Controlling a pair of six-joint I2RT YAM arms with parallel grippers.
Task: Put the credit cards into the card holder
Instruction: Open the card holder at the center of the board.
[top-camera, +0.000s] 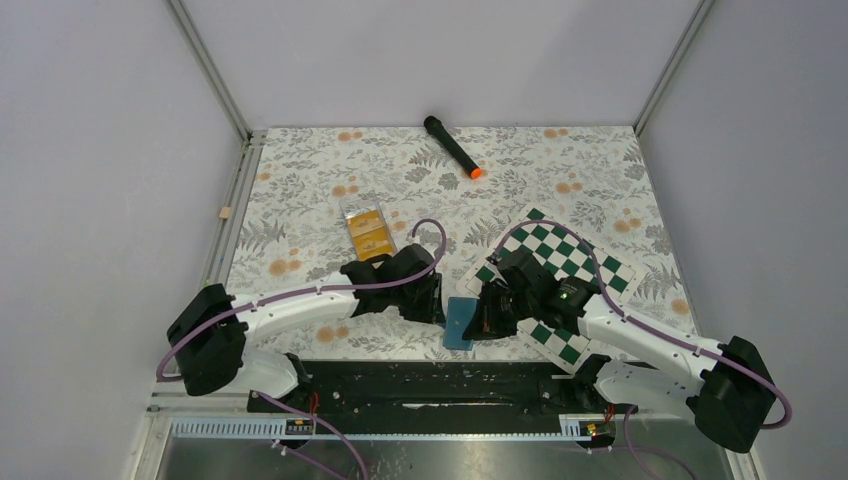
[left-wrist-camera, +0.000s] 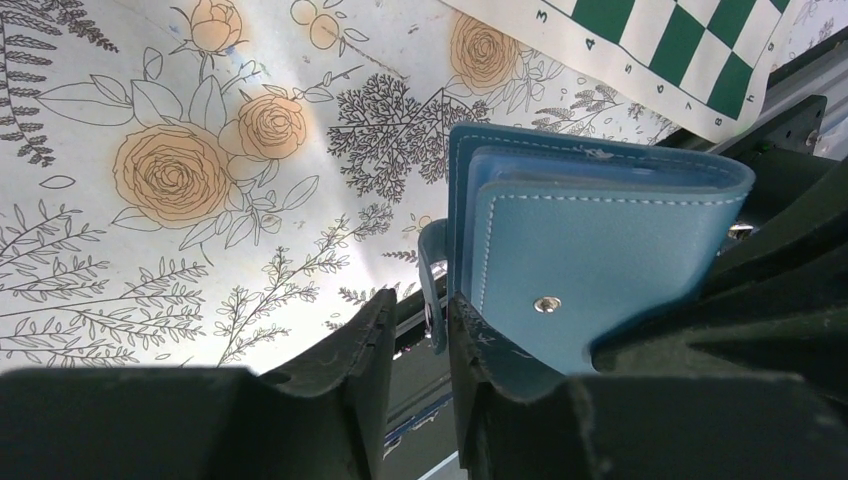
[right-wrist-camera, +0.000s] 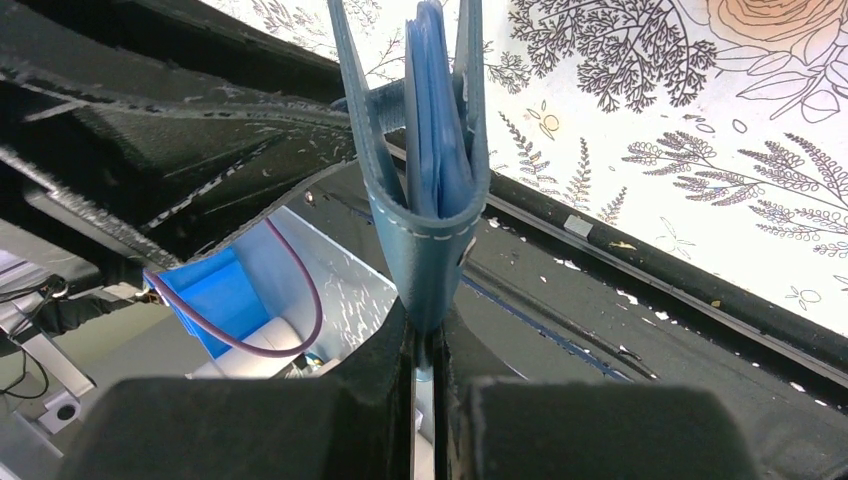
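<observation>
Your right gripper (right-wrist-camera: 425, 345) is clamped on the fold of the holder (left-wrist-camera: 590, 250). Your left gripper (left-wrist-camera: 418, 325) stands slightly apart, with the tab (left-wrist-camera: 432, 265) between its jaws.

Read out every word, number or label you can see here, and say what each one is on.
"3": on the white border of the chessboard.
"4": on the same border, next along.
Further marks on that border: too blurred to read.
credit cards: any print is too small to read.
card holder: no lettering shows.
</observation>
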